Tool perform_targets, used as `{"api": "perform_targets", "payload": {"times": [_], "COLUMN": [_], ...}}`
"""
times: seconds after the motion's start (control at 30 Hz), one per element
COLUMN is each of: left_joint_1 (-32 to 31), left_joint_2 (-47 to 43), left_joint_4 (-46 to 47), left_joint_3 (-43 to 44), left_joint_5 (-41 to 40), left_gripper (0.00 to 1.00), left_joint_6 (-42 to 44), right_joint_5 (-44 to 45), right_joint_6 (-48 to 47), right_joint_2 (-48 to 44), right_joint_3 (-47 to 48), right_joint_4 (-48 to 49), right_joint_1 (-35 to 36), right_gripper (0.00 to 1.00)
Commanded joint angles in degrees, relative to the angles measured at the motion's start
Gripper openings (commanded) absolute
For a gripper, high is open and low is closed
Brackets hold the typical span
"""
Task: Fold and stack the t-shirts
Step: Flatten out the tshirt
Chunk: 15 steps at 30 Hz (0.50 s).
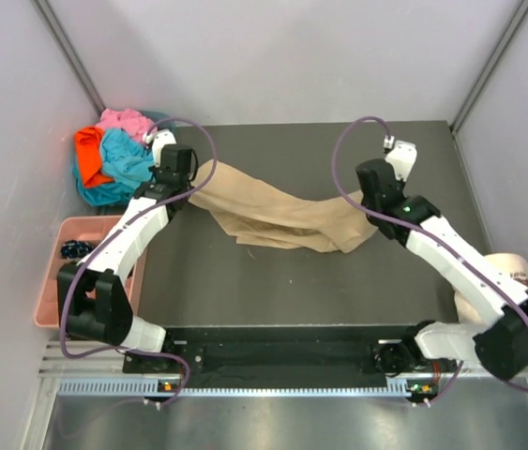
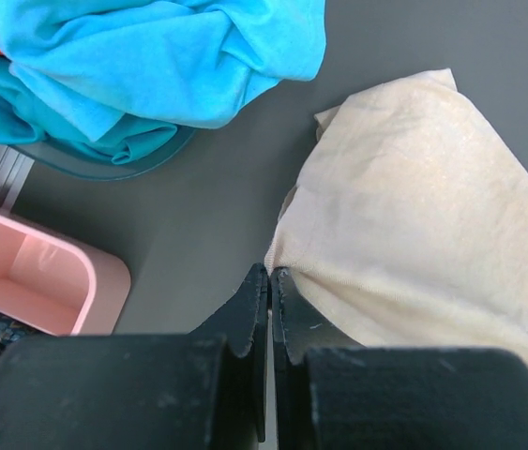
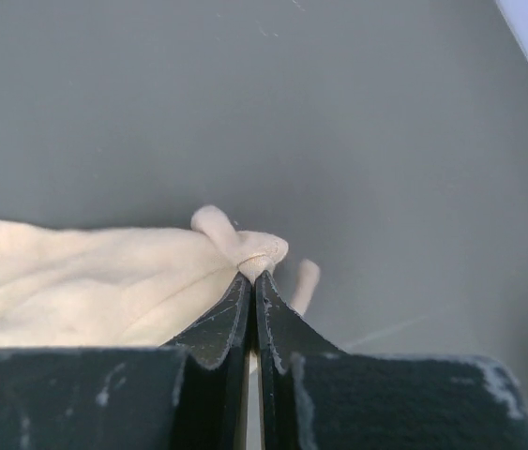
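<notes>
From the top view, I have the large tan cotton t-shirt (image 1: 282, 217) strung across the middle of the dark grey counter (image 1: 292, 291). It is drawn out between both arms, I judge so that it can be spread flat before any fold. The left gripper (image 1: 196, 181) has its upper-left end and the right gripper (image 1: 361, 201) its right end. The bundle of turquoise, orange and pink t-shirts (image 1: 113, 159) sits in the upper left corner, out of the way, with the pink plastic compartment tray (image 1: 90, 228) at the left edge below it. In the left wrist view, my jaws are pressed together on the tan cloth's edge at lower centre. The fabric fans out to the right, and the turquoise shirt (image 2: 170, 56) fills the upper left. In the right wrist view, the jaws are clamped on a small bunched corner at centre, with the cloth trailing to the lower left. The shirt looks twisted and rumpled, so I reckon no fold is made yet.
</notes>
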Motion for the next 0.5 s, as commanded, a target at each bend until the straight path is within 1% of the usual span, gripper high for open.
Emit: {"api": "perform_targets", "payload": {"times": [0.0, 0.1, 0.17, 0.2, 0.27, 0.3, 0.33, 0.37, 0.4, 0.47], "left_joint_1": [0.3, 0.3, 0.3, 0.3, 0.3, 0.3, 0.3, 0.3, 0.3, 0.3], "left_joint_2": [0.7, 1.3, 2.0, 2.3, 3.6, 4.1, 4.6, 5.6, 5.8, 5.8], "left_joint_4": [3.5, 3.6, 3.7, 3.7, 3.9, 3.8, 3.6, 3.1, 2.6, 2.7], "left_joint_3": [2.4, 2.5, 3.0, 3.3, 4.4, 4.9, 5.5, 6.9, 7.4, 7.8], "left_joint_5": [0.4, -0.4, -1.6, -2.0, -2.9, -3.1, -3.2, -3.4, -3.5, -4.1], "left_gripper": [0.0, 0.0, 0.0, 0.0, 0.0, 0.0, 0.0, 0.0, 0.0, 0.0], "left_joint_6": [-0.2, 0.1, 0.4, 0.4, 0.6, 0.6, 0.6, 0.6, 0.7, 1.0], "right_joint_5": [2.0, 4.2, 5.1, 5.2, 6.0, 6.1, 5.5, 5.2, 5.2, 5.8], "right_joint_6": [3.1, 4.0, 4.1, 4.5, 5.4, 5.7, 6.7, 7.6, 7.7, 7.6], "right_joint_2": [-6.3, -5.9, -3.8, -1.8, 4.9, 7.4, 12.5, 14.6, 16.2, 18.9], "right_joint_3": [-3.0, -5.1, -5.8, -6.5, -6.0, -4.7, -3.1, -1.4, 0.8, 1.7], "right_joint_4": [-7.3, -6.0, -2.3, -0.5, 3.6, 4.6, 4.9, 3.7, 3.7, 5.0], "right_joint_1": [0.3, -0.4, -2.0, -4.0, -6.0, -7.0, -8.8, -9.5, -9.8, -9.8], "right_gripper": [0.0, 0.0, 0.0, 0.0, 0.0, 0.11, 0.28, 0.47, 0.74, 0.92]}}
